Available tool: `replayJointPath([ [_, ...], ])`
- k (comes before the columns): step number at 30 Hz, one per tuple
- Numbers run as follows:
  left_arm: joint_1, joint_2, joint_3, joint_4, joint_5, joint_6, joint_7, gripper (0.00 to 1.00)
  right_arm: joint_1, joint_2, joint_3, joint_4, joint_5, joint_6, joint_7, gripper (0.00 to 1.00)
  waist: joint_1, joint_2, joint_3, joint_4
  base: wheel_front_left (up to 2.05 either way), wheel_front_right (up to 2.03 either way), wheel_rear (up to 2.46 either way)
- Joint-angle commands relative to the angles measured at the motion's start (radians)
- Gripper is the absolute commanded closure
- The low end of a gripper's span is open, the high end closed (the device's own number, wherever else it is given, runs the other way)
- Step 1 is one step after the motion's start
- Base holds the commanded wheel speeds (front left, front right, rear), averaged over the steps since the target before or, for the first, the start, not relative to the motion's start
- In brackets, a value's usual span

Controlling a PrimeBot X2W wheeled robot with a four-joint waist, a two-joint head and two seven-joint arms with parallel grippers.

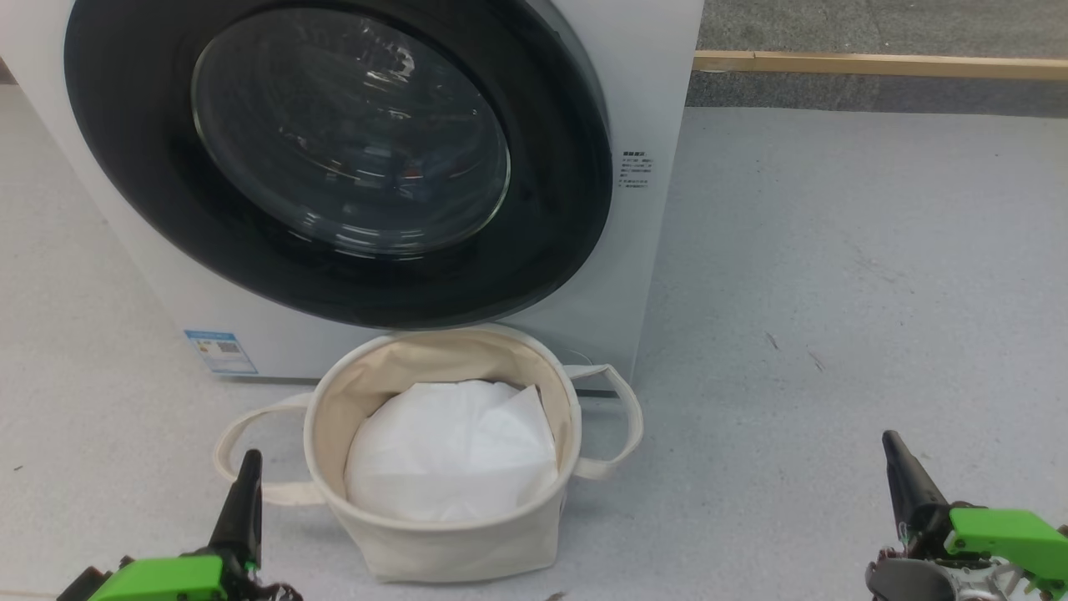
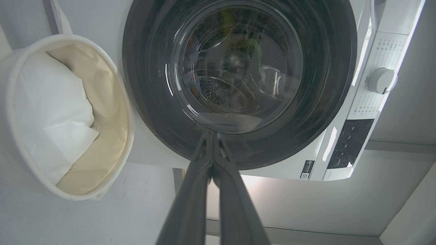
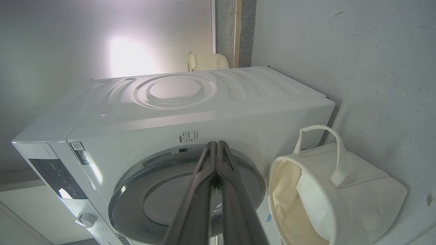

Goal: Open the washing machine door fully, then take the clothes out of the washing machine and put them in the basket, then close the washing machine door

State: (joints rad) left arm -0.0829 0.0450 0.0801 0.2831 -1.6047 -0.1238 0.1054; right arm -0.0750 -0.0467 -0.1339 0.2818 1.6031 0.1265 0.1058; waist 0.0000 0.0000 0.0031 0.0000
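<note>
There, basket [image 1: 457, 547] just beside left pincer [image 1: 249, 459]

The washer [image 1: 659, 83] is a big white box. Its door [image 1: 559, 209] is round, shiny and black, with a bulging glass window [image 1: 350, 133] in the middle, and it is shut. The basket [image 1: 434, 551] is a small round cream tub with two loop handles [image 1: 622, 417]. It stands upright on the floor [image 1: 834, 292], just in front of the washer, under the door. A white sheet [image 1: 450, 455] lies in it.
</note>
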Motion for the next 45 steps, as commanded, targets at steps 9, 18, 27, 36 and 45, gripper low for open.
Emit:
replayJointPath([
  [9, -0.025, 0.005, 0.033, -0.038, -0.004, -0.007, 0.008, 1.0, -0.033, -0.004, 0.021, -0.037, 0.006, 0.004, 0.007, 1.0, 0.0, 0.0, 0.0, 0.0, 0.0, 0.0, 0.0],
  [18, -0.025, 0.005, 0.033, -0.038, -0.004, -0.007, 0.008, 1.0, -0.033, -0.004, 0.021, -0.037, 0.006, 0.004, 0.007, 1.0, 0.0, 0.0, 0.0, 0.0, 0.0, 0.0, 0.0],
  [27, -0.025, 0.005, 0.033, -0.038, -0.004, -0.007, 0.008, 1.0, -0.033, -0.004, 0.021, -0.037, 0.006, 0.004, 0.007, 1.0, 0.0, 0.0, 0.0, 0.0, 0.0, 0.0, 0.0],
  [36, -0.025, 0.005, 0.033, -0.038, -0.004, -0.007, 0.008, 1.0, -0.033, -0.004, 0.021, -0.037, 0.006, 0.004, 0.007, 1.0, 0.0, 0.0, 0.0, 0.0, 0.0, 0.0, 0.0],
  [45, -0.025, 0.005, 0.033, -0.038, -0.004, -0.007, 0.008, 1.0, -0.033, -0.004, 0.021, -0.037, 0.006, 0.004, 0.007, 1.0, 0.0, 0.0, 0.0, 0.0, 0.0, 0.0, 0.0],
])
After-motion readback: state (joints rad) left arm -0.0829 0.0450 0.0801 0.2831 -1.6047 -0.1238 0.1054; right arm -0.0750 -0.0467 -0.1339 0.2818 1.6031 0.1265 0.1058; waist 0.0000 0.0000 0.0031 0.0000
